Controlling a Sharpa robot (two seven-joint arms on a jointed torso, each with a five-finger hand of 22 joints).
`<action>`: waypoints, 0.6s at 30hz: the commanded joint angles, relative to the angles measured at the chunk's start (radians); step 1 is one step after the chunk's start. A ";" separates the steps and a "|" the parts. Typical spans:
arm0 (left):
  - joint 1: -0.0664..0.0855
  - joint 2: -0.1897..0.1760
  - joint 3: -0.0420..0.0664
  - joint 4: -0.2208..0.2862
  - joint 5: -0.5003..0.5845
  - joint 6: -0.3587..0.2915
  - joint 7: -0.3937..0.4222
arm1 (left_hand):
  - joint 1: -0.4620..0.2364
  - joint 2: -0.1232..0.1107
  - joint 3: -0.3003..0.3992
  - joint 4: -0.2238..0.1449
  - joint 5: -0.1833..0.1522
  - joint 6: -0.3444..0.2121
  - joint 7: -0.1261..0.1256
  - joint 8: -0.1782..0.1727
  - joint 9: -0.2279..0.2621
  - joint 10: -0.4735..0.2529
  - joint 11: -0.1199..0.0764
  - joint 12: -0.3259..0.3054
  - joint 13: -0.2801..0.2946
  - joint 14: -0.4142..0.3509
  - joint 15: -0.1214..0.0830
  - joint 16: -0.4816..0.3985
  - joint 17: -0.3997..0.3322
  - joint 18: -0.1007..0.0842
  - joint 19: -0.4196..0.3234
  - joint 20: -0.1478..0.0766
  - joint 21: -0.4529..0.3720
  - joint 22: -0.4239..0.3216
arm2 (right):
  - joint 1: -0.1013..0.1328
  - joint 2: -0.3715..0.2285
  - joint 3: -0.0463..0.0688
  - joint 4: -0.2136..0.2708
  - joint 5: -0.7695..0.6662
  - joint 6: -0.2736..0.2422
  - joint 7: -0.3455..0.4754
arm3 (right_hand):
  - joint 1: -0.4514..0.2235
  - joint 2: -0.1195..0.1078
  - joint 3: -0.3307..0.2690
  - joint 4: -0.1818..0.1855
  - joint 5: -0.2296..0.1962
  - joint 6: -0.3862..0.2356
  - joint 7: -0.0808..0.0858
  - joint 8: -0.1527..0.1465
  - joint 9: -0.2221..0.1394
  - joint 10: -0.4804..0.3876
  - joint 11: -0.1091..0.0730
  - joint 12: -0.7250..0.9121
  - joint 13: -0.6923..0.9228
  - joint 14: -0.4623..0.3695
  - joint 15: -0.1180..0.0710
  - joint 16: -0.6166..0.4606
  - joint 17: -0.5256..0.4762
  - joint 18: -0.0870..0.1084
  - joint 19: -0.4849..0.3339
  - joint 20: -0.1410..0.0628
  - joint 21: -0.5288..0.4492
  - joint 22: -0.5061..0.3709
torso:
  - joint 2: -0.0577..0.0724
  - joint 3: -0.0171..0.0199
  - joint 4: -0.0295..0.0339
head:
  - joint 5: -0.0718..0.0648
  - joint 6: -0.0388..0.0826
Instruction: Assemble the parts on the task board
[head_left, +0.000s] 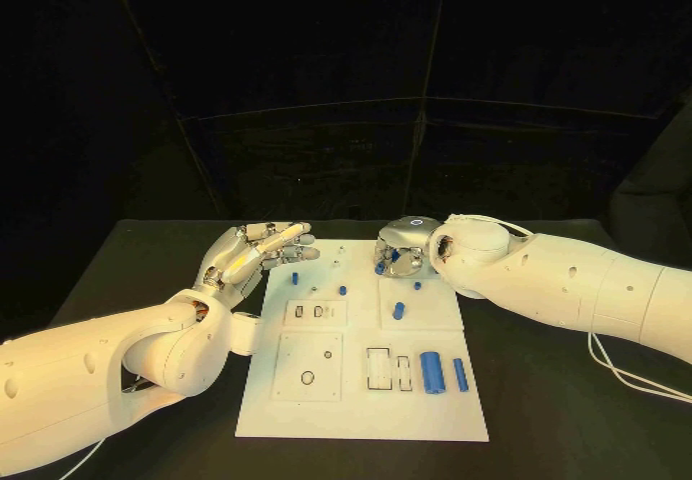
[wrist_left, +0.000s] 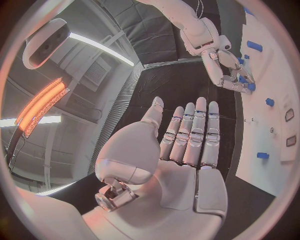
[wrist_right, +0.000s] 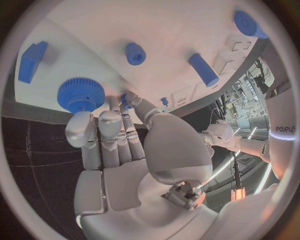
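right hand (head_left: 408, 250) is curled down on a small blue part (wrist_right: 127, 100) at the task board (head_left: 361, 400)'s upper middle, left hand (head_left: 257, 250) open and empty beside it, so a loose pinch could easily drop it.

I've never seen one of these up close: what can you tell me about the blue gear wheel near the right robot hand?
The blue gear looks like matte plastic: a round toothed wheel with fine teeth around its rim and a flat top face. It sits on the white task board close to the board's edge, by the fingertips of the right robot hand. Whether the fingers touch it cannot be told.
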 joint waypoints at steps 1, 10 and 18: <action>0.002 0.000 0.001 0.001 0.001 0.015 0.076 | -0.005 0.002 0.001 -0.006 0.004 0.007 0.015 -0.004 -0.001 0.004 0.003 -0.003 -0.001 0.008 0.003 -0.006 -0.001 0.014 0.006 0.002 -0.007 -0.002 | 0.001 -0.002 0.000 0.003 0.025 -0.054 0.000 | -0.013 0.008 0.005 0.018 0.006 0.026 -0.008 0.014 0.010 0.021 -0.007 0.007 0.003 0.023 -0.008 0.027 0.030 -0.016 0.017 -0.003 0.017 0.030 | 0.001 0.0001 0.0002 | 0.002 0.001; 0.002 -0.003 0.001 0.000 0.008 0.015 0.070 | -0.002 0.005 0.005 -0.011 0.004 0.008 0.015 -0.007 -0.002 0.005 0.003 -0.007 -0.001 0.009 0.003 -0.010 -0.003 0.014 0.007 0.002 -0.009 -0.004 | 0.001 -0.011 0.001 0.019 0.066 -0.120 -0.023 | -0.015 0.010 0.017 0.042 0.018 0.064 -0.022 0.028 0.020 0.067 -0.022 0.016 0.007 0.023 -0.019 0.070 0.072 -0.024 0.043 -0.014 0.045 0.081 | 0.003 0.0000 0.0011 | 0.005 0.003; 0.003 -0.004 0.001 -0.001 0.010 0.015 0.066 | 0.000 0.006 0.007 -0.014 0.004 0.009 0.015 -0.009 -0.002 0.006 0.003 -0.009 -0.001 0.011 0.003 -0.013 -0.004 0.014 0.009 0.002 -0.011 -0.005 | 0.001 -0.007 0.001 0.022 0.084 -0.140 -0.037 | -0.015 0.008 0.018 0.048 0.019 0.072 -0.026 0.031 0.023 0.077 -0.025 0.017 0.008 0.021 -0.022 0.076 0.075 -0.025 0.044 -0.016 0.048 0.085 | 0.005 0.0004 0.0007 | 0.008 0.006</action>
